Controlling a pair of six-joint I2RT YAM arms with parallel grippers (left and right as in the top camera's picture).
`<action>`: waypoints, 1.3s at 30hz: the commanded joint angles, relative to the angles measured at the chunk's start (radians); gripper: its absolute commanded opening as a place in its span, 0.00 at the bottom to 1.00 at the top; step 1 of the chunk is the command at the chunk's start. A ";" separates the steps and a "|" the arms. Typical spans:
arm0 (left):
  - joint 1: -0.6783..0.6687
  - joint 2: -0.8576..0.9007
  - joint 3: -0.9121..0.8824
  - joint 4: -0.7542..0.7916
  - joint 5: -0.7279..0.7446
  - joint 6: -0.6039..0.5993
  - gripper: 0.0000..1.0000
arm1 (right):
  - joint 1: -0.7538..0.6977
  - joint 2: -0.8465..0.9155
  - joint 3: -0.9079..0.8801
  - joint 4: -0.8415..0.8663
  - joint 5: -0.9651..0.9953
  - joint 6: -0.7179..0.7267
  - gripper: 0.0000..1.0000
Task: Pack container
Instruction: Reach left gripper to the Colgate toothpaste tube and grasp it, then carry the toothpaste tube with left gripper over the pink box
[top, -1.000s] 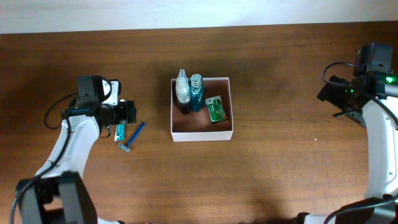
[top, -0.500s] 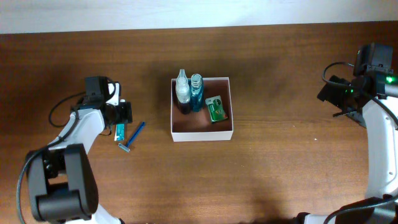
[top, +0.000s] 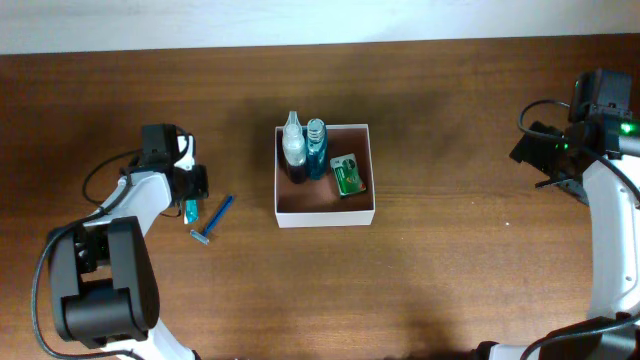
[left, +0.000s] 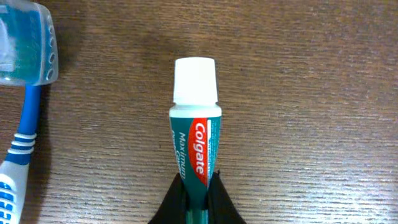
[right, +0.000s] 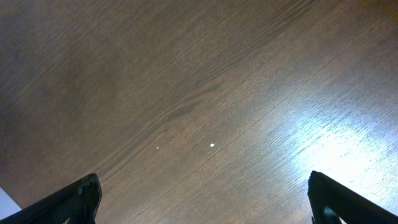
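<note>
The container (top: 368, 213), a shallow white-walled box with a reddish-brown floor, sits mid-table; inside it stand two bottles (top: 303, 148) and a green packet (top: 349, 176). Left of it lies a small teal Colgate toothpaste tube (left: 194, 140) with a white cap, also the toothpaste tube (top: 191, 209) in the overhead view. My left gripper (left: 198, 190) is shut on the tube's tail end, its black fingers (left: 176, 199) pressed against both sides. A blue toothbrush (top: 211, 222) lies just right of the tube on the wood; its capped head (left: 25, 43) shows in the left wrist view. My right gripper (right: 202, 196) hangs open over bare wood at the far right.
The dark wooden table (top: 450, 270) stretches on all sides of the box. The right arm (top: 590, 130) stands near the table's right edge, far from the box.
My left gripper has shifted slightly left and closed on the toothpaste tube. The right arm and the container's contents have not moved.
</note>
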 joint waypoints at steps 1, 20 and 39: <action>0.002 0.014 0.019 -0.011 -0.002 -0.029 0.01 | -0.004 0.002 0.005 0.000 0.012 0.005 0.99; -0.337 -0.294 0.243 -0.242 0.117 0.437 0.02 | -0.004 0.002 0.005 0.000 0.012 0.005 0.99; -0.583 -0.302 0.243 -0.311 0.134 0.796 0.00 | -0.004 0.002 0.005 0.000 0.012 0.005 0.99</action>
